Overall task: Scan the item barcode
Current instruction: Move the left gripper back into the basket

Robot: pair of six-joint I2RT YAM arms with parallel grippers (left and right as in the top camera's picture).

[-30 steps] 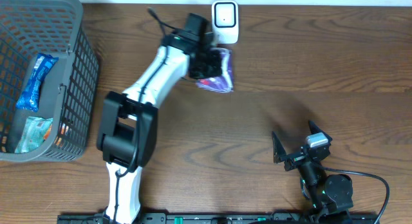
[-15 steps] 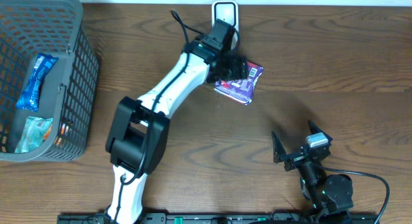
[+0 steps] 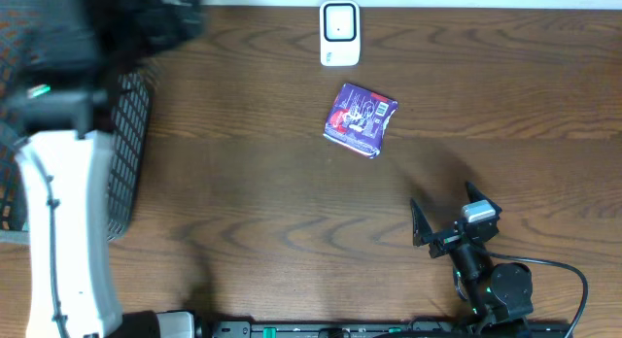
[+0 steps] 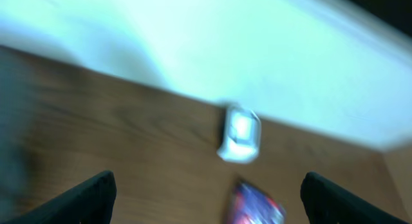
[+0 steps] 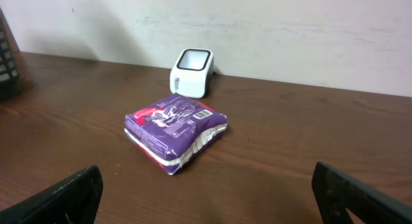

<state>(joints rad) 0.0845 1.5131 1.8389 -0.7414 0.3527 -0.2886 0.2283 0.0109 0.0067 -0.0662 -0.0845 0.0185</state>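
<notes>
Packet (image 3: 361, 119), purple, lay flat on the table (image 3: 243, 183) near the scanner (image 3: 339, 32); I saw the left gripper (image 4: 207, 197) and right gripper (image 5: 209, 197) both spread wide and empty.

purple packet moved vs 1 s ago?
Yes. In the overhead view the packet has shifted right: it sat directly below the scanner, and now lies off to its lower right on the table.

a dark mesh basket (image 3: 133, 134) sits on the wooden table (image 3: 253, 192).
</notes>
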